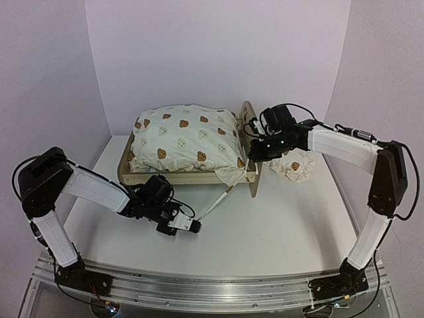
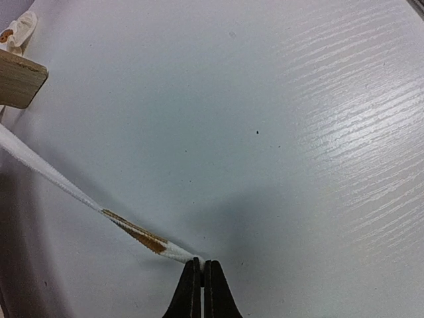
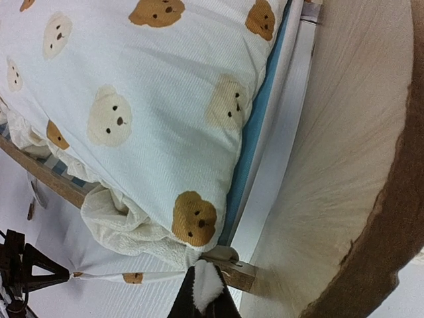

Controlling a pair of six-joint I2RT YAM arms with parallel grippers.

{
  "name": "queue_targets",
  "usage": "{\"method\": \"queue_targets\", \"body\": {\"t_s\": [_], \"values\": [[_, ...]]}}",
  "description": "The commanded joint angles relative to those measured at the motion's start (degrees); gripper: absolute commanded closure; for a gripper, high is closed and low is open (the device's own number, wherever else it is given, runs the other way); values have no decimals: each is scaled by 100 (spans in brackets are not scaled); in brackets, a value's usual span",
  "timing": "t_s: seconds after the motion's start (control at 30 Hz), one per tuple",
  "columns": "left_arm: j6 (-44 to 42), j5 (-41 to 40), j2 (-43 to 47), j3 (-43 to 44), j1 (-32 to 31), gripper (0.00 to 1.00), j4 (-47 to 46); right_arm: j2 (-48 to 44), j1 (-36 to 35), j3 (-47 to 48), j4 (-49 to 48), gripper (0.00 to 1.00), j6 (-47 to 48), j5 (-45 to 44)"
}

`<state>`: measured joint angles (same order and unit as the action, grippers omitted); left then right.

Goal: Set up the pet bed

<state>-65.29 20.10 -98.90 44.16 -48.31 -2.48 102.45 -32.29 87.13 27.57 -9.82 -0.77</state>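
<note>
The pet bed (image 1: 192, 149) sits centrally by the counter's (image 1: 278, 225) far edge. The left jaws, shut, pinch the end of its tie string (image 2: 66, 189), which stretches taut toward the near edge. The right jaws, shut, grip cream fabric (image 3: 207, 281) at the bed's near-right corner.

Cream bears and pale wood
The duvet (image 1: 185, 138) is cream with brown and pale bear faces. The bed frame (image 1: 248, 114) is light wood, its base (image 3: 255, 129) blue and white. The tie string (image 2: 79, 195) is white with a brown patch, on a white table (image 1: 278, 225).
</note>
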Motion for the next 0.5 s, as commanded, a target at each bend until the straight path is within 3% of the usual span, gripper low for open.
{"method": "queue_targets", "body": {"t_s": [0.0, 0.17, 0.3, 0.47], "values": [[-576, -245, -227, -326, -29, 100, 799, -496, 249, 395, -1058, 100, -155, -827], [-847, -276, -227, -488, -30, 100, 642, -720, 358, 218, -1045, 100, -359, -657], [120, 112, -297, 244, -30, 100, 733, -907, 359, -208, -767, 100, -749, 508], [1040, 558, -533, 1018, -40, 100, 346, -1389, 224, -1555, -423, 100, -1590, 1885]]}}
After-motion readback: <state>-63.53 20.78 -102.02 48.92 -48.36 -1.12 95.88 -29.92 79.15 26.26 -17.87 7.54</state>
